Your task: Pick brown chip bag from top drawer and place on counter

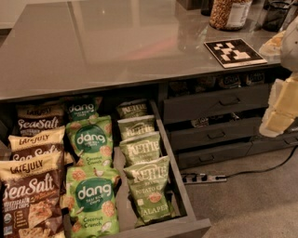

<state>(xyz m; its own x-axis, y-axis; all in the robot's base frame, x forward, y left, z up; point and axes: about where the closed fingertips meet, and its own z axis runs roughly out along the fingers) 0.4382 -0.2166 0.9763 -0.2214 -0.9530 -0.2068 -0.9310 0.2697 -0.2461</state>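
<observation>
The top drawer [170, 158] is pulled out at the lower left, under the counter [102, 42]. Three brown chip bags stand in its left column, one behind another: the front one [30, 197], the middle one [36, 145] and the back one [39, 120]. My gripper [281, 110] shows as cream-coloured blocks at the right edge. It hangs in front of the narrower drawers, well to the right of the open drawer and apart from every bag.
Green dang bags [91, 139] fill the drawer's middle column and olive Kettle bags [150, 186] the right one. A black-and-white marker tile [234, 52], a jar [228, 13] and a dark container [278, 14] stand on the counter's far right. Narrower drawers [216, 104] are at right. A power strip [203, 178] lies on the floor.
</observation>
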